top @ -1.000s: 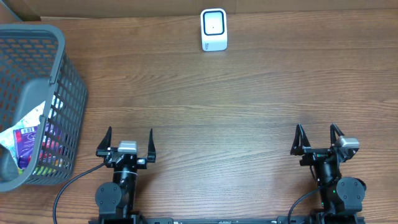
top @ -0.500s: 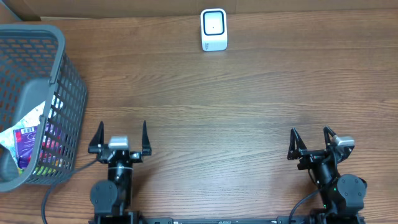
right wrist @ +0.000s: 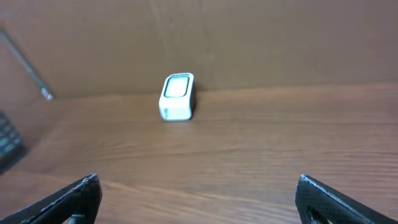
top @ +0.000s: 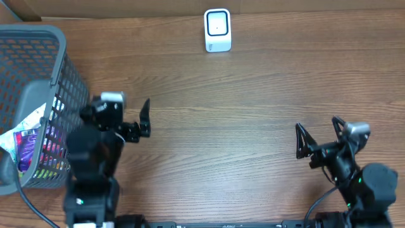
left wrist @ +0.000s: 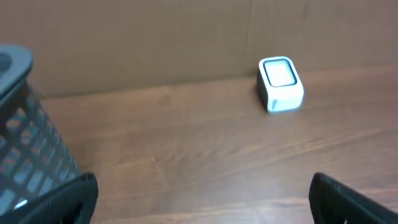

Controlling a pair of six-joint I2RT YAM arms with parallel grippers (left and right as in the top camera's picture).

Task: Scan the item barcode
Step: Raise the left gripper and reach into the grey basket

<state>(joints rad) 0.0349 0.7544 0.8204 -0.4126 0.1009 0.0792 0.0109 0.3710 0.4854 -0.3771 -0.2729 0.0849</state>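
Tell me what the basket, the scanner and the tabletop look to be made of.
Basket: grey plastic, matte, judging by the moulded grid of holes in its walls. Scanner: white plastic housing, smooth and slightly glossy, with a darker window, likely clear plastic or glass. Tabletop: brown wood grain with a low sheen; solid wood, veneer or laminate cannot be told apart.

A brown wood-grain surface (top: 253, 95) stretches back to a plain cardboard wall (left wrist: 155, 37) with a vertical seam, under soft, even light.
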